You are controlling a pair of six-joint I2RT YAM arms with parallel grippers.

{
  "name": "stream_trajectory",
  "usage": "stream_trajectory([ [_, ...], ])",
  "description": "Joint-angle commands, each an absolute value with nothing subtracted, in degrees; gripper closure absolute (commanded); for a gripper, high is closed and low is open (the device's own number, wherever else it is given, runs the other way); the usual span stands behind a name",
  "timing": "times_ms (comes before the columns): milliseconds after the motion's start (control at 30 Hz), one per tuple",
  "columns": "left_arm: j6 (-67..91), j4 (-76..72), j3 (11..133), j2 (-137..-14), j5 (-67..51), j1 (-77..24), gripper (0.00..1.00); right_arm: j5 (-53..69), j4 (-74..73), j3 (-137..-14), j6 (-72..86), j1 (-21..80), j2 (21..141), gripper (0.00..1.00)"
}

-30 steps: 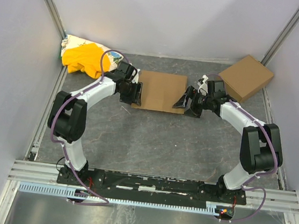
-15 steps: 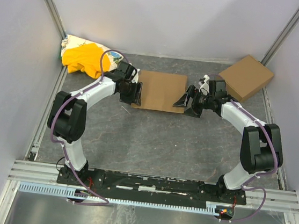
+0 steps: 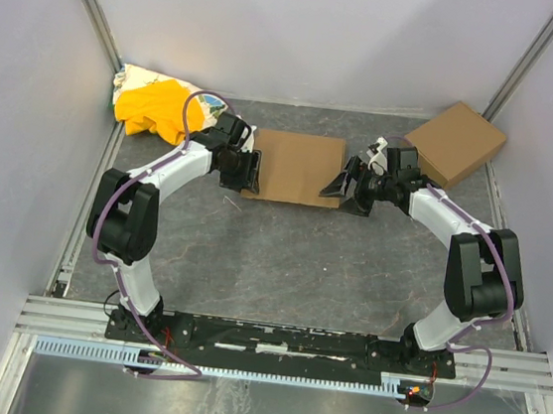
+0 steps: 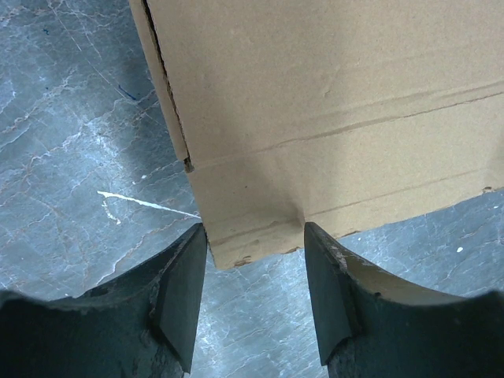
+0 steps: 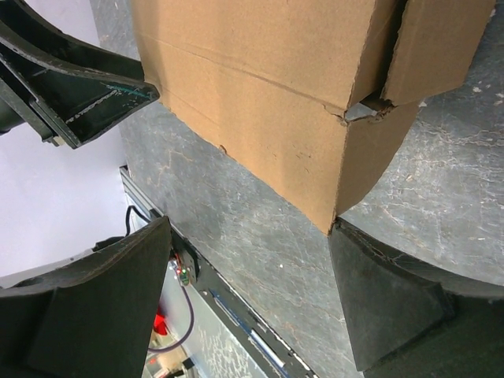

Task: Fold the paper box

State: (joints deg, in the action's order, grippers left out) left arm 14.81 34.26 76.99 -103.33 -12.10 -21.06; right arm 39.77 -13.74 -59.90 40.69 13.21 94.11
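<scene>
The paper box stands on the grey table as an opened-up brown cardboard box with side flaps and creases. My left gripper stands open at its near left corner. In the left wrist view that corner of the paper box sits between the tips of the open left gripper, and nothing is clamped. My right gripper is at the box's right edge, wide open. From the right wrist the paper box shows a raised side flap whose lower corner touches the right finger of the right gripper.
A second closed brown cardboard box sits at the back right, close behind the right arm. A yellow-and-white cloth bundle lies at the back left. Walls enclose the table on three sides, and a metal rail runs along the near edge.
The right gripper has risen slightly. The left gripper has barely shifted, and the box stays where it was.
</scene>
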Motion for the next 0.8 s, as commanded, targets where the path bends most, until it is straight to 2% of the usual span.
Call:
stream_trajectory([
  [0, 13.18, 33.1, 79.37, -101.04, -15.12, -21.53, 0.41, 39.18, -11.43, -61.5, 38.32, 13.49, 93.9, 0.12],
  [200, 13.17, 33.23, 79.37, -102.24, -14.96, -21.53, 0.41, 33.73, -14.15, -61.1, 33.46, 13.44, 95.38, 0.1],
  [433, 13.18, 33.31, 79.37, -103.32, -14.94, -21.53, 0.41, 33.69, -10.85, -60.32, 33.81, 13.36, 98.63, 0.11],
  [767, 13.09, 33.29, 79.49, -104.5, -14.33, -21.53, 0.42, 29.4, -12.16, -60.47, 31.23, 13.36, 99.71, 0.18],
])
